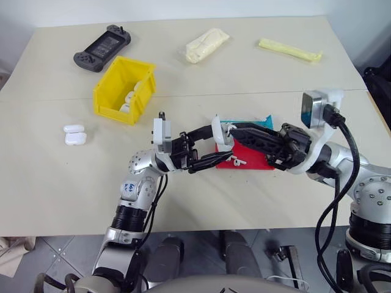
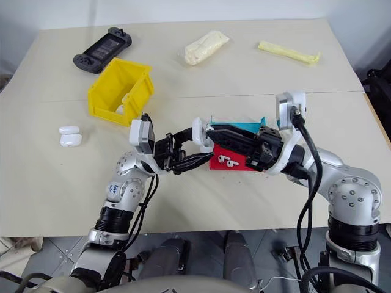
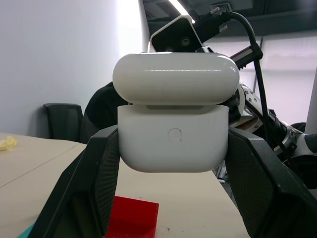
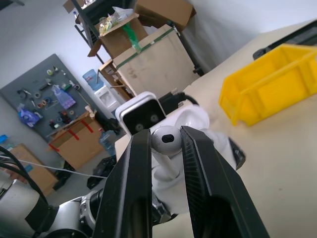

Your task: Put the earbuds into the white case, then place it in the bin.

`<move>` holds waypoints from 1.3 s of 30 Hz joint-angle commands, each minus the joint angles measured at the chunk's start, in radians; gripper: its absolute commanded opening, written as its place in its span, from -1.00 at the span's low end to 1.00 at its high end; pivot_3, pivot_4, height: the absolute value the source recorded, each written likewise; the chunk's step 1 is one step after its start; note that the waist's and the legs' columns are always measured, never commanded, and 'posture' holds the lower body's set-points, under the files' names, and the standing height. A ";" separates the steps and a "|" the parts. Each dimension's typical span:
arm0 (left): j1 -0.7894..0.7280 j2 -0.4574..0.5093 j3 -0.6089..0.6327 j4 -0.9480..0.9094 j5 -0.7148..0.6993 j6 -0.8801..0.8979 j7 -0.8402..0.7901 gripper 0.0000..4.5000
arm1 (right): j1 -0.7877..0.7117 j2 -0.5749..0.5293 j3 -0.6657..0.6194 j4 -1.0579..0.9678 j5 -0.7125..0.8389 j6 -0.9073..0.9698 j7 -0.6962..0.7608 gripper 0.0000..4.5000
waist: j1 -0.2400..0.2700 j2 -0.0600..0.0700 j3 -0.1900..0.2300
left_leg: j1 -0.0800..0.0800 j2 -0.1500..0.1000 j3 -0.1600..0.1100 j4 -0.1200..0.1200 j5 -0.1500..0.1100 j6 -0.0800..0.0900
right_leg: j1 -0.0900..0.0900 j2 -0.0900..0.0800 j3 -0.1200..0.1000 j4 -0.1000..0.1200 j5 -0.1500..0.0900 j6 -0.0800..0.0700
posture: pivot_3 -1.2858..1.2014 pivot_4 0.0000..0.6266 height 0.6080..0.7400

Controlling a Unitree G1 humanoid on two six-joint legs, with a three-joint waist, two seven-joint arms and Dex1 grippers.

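**A:** Start with the big things. What's on the table?

**B:** The bin, yellow, sits far left with some white cases already inside. Beyond it lies a black game console; two pale packets lie along the far side. One spare white case rests near the left edge. In the middle, under the arms, a red tray stands in front of a blue tray.

**A:** And the arms?

**B:** They meet above the red tray. The left gripper is clamped on the white case, fingers squeezing its lower half from both sides, lid hinged up. The right gripper is pinched on one of the earbuds, head between the fingers, stem pointing toward the open case just beyond it.

**A:** The other buds?

**B:** Two lie loose in the red tray. Whether a bud already sits in the case, I can't tell; the well is hidden.

**A:** So the step is seating this bud. How to do it well?

**B:** I'd line the stem up with its socket before descending, keep the case steady and its mouth tilted toward the incoming hand, and lower slowly. Release only once the stem is well in; let go early and the glossy bud could bounce out onto the table.
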 commanded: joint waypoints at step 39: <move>0.004 0.407 -0.029 -0.120 0.268 0.149 0.073 0.23 | 0.103 -0.307 0.038 0.103 -0.597 -0.393 0.530 -0.98 | 0.000 -0.001 0.001 | 0.000 -0.003 0.007 -0.001 0.000 0.001 | 0.000 0.000 0.000 -0.001 0.000 0.000 | 0.03 -0.52 1.00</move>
